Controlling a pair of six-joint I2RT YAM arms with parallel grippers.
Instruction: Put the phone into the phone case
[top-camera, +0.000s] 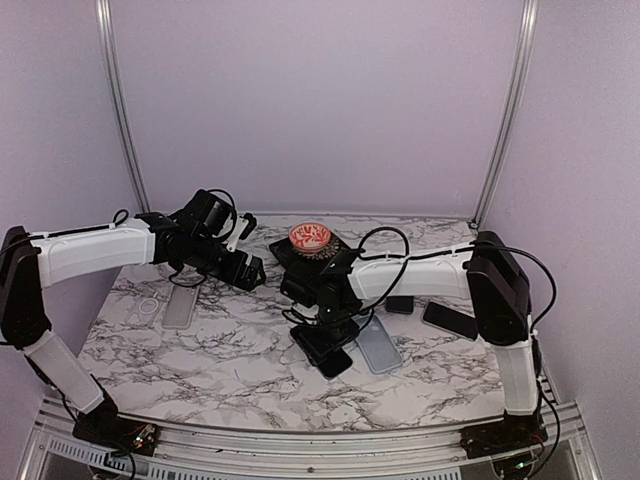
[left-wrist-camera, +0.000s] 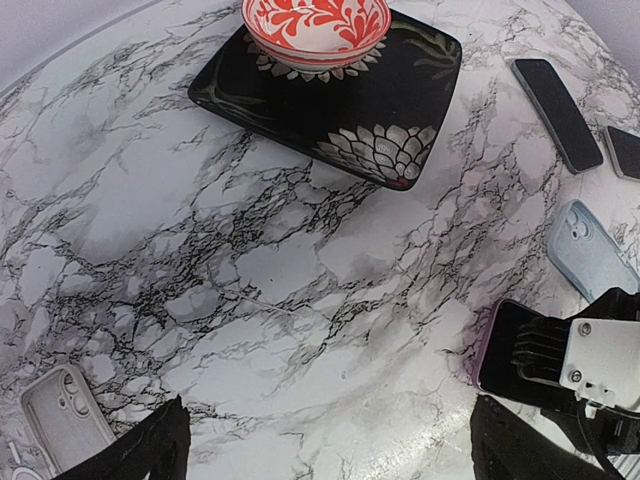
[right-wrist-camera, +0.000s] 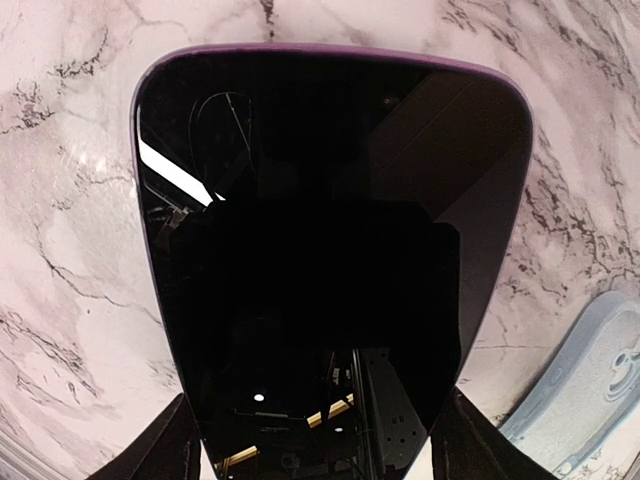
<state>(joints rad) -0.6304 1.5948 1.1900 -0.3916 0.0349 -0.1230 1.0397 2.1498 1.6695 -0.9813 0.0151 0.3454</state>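
Phone (right-wrist-camera: 330, 230) between right arm's (top-camera: 420, 275) downward-pointing fingers (right-wrist-camera: 172, 452)

**Soft, even light; wrist views warped**

Diffuse overhead light leaves only faint shadows on the marble table (top-camera: 200, 360). The phone (right-wrist-camera: 330, 220) has a glossy screen that mirrors a bright streak and small lamps. Wrist views bulge at the edges, and the top view is slightly soft.
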